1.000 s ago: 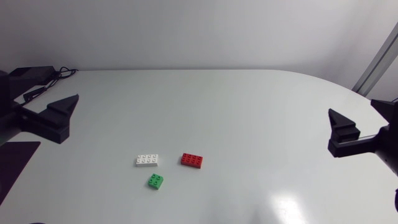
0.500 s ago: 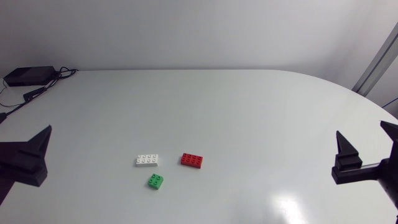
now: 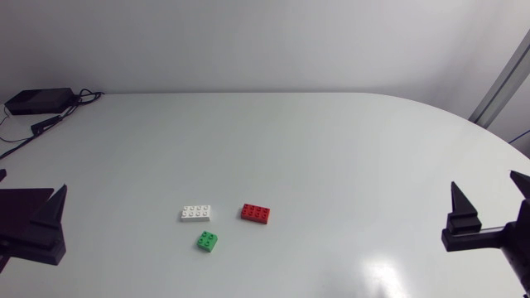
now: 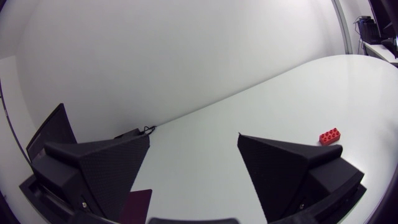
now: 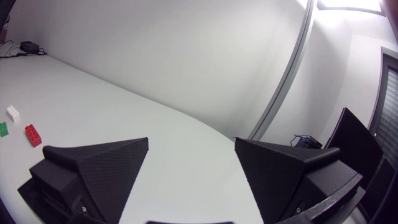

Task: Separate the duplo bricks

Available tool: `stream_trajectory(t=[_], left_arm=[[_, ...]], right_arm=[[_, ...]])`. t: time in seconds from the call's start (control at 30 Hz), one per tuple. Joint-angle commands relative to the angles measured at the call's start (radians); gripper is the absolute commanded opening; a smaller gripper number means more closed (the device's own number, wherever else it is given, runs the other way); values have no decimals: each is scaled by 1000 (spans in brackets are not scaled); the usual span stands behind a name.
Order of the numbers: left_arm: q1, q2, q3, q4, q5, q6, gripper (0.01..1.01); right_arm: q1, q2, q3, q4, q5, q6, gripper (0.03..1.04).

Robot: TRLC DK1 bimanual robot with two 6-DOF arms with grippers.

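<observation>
Surface (image 3: 331, 149): white, bearing three bricks left of centre, none touching. Left gripper (image 4: 194, 138) and right gripper (image 5: 191, 142): fingers spread wide, empty, at opposite side edges, well apart from the bricks. White brick (image 3: 196, 213), red brick (image 3: 257, 213), green brick (image 3: 208, 241): apparently single pieces, likely light, rigid, slick plastic; best taken across the smooth side walls.

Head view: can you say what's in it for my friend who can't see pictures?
Three small duplo bricks lie apart from each other on a white table: a white brick, a red brick beside it, and a green brick just in front. The left arm and right arm sit at the table's sides, black jaws open and empty, far from the bricks.
</observation>
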Motion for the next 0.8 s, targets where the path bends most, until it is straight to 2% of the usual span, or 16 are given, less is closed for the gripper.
stream_trajectory(t=[0.0, 0.43, 0.57, 0.77], left_arm=[[6, -21, -35, 21, 3, 16, 987], [5, -22, -190, 184, 7, 93, 989], [-35, -21, -257, 261, 10, 96, 989], [-44, -21, -329, 357, 9, 116, 987]], right_arm=[[-15, -10, -26, 33, 5, -17, 1002], [-4, -10, -108, 125, 0, -15, 1002], [-3, -10, -122, 146, -12, -15, 1002], [16, -10, -171, 237, -16, -54, 998]])
